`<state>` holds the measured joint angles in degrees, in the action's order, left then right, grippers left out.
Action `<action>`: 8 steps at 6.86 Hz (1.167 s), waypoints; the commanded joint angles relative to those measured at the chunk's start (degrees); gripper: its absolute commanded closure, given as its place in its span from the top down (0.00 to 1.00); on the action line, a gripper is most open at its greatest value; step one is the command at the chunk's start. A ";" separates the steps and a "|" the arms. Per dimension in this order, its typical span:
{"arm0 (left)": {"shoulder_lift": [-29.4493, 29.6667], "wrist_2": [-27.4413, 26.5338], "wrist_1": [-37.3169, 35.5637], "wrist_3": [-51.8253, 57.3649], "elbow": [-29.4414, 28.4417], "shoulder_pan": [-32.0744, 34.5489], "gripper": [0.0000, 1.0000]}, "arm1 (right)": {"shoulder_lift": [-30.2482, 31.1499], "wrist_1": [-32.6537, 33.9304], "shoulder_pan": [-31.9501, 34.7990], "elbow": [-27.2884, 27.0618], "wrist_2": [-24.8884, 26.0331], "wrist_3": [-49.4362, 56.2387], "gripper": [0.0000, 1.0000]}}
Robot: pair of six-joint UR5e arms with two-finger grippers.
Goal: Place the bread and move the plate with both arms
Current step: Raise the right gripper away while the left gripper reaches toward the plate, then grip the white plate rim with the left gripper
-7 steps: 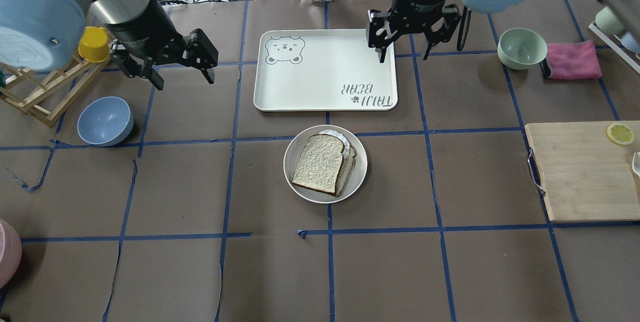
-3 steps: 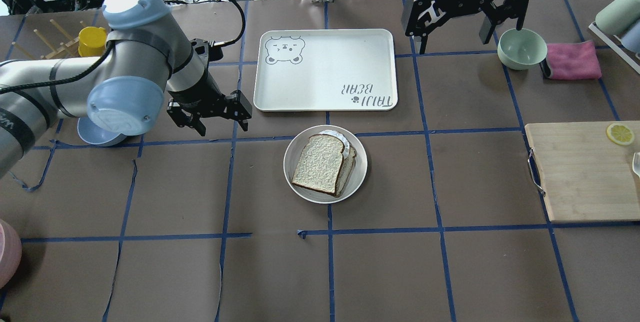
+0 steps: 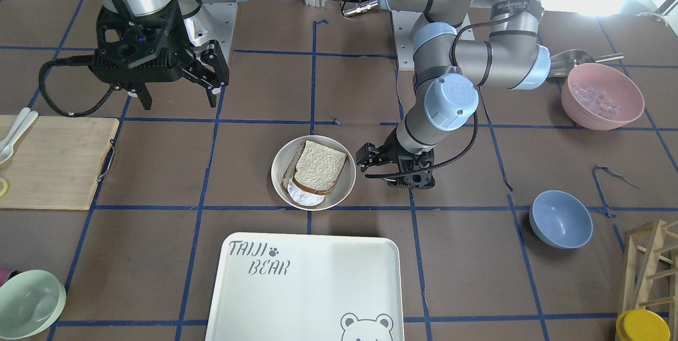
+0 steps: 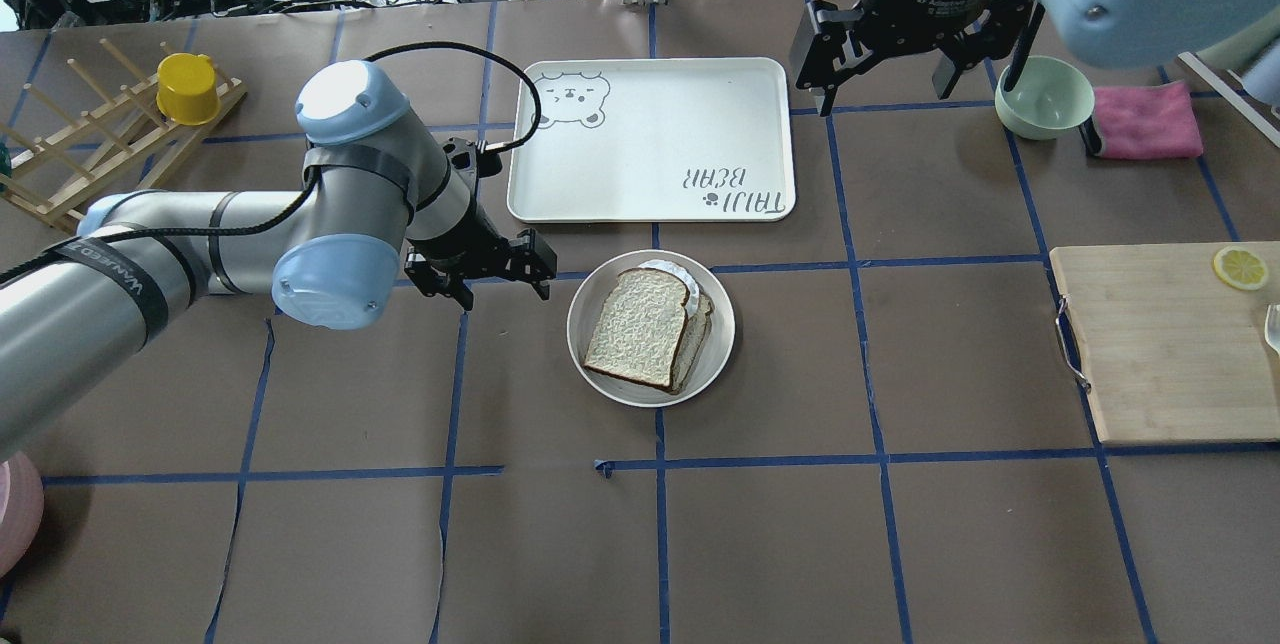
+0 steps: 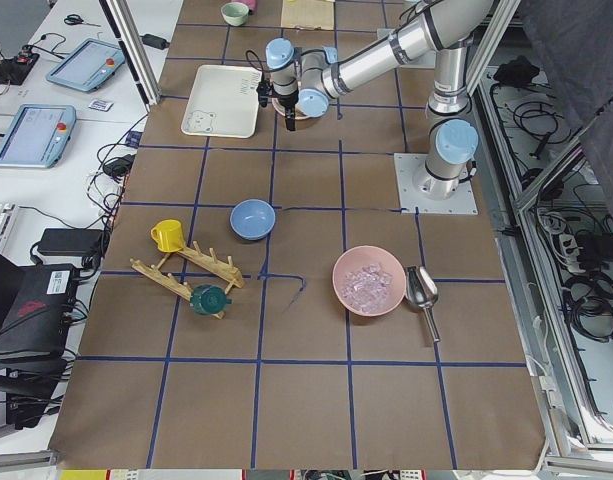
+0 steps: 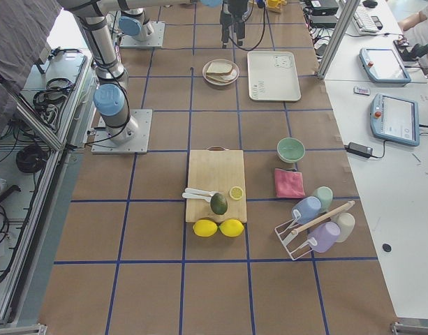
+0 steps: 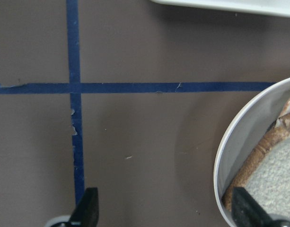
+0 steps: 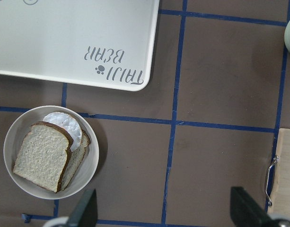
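Note:
The bread [image 4: 638, 326], a pale slice with a dark brown crust, lies on top of a tanner slice and a white round disc in the cream-white plate [image 4: 722, 324] at mid-table. It also shows in the front view [image 3: 321, 166] on the plate [image 3: 345, 185]. My left gripper [image 4: 503, 292] is open and empty, low over the table just left of the plate. In the left wrist view the plate's rim [image 7: 239, 142] sits by one fingertip [image 7: 244, 208]. My right gripper [image 4: 882, 89] is open and empty, high beyond the tray's right end.
The "TAIJI BEAR" tray [image 4: 650, 139] lies just beyond the plate. A pale green bowl [image 4: 1043, 96] and pink cloth [image 4: 1147, 121] are at far right. A cutting board [image 4: 1170, 339] is on the right. A wooden rack with a yellow cup [image 4: 187, 89] is at far left.
My left arm swung right and down, bringing its open gripper close to the plate's left side. My right gripper moved right, off the tray's corner. Plate and bread have not moved.

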<state>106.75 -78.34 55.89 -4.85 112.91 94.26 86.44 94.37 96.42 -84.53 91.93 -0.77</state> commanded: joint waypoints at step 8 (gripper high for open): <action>3.38 1.87 -4.03 0.37 1.61 3.57 0.00 | 0.40 0.38 -3.26 -0.72 0.44 3.59 1.00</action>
<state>110.37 -76.55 51.82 -4.51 114.46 97.87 86.77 94.74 93.15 -85.25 92.56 2.92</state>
